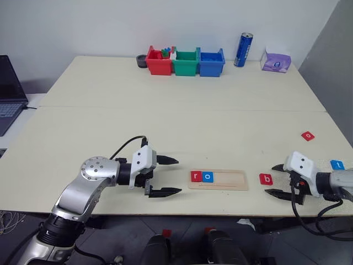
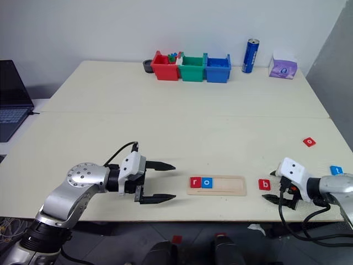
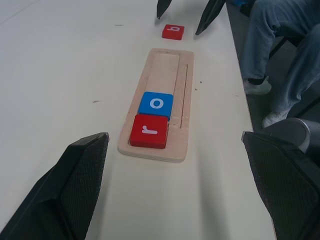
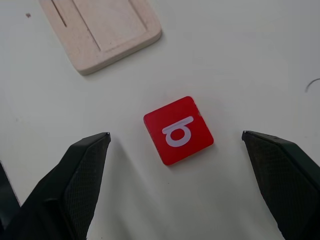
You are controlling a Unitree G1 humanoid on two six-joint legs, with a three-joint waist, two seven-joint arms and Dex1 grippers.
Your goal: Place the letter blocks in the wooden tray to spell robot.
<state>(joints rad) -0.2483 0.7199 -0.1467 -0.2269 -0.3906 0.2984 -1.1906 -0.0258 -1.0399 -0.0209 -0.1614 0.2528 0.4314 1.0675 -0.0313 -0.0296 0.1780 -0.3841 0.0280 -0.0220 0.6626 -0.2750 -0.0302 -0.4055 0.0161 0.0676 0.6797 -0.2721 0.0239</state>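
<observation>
Near the table's front edge, the right tool [image 1: 281,180], jaws wide and empty, should lower squarely around the red b block [image 4: 178,130] lying just right of the wooden tray [image 1: 231,180] holding r and o.

The scene was evenly and brightly lit, the pale desk [image 1: 182,116] showing no hard glare. Shadows were soft and short: a faint one lay under the left gripper's fingers [image 1: 165,192], and a dim one beside the red b block [image 4: 178,130] in the right wrist view. Both eye views were sharp across the desk to its far edge. In the wrist views the near fingers [image 3: 65,192] looked large and slightly soft, while the wooden tray [image 3: 185,100] stayed crisp.
</observation>
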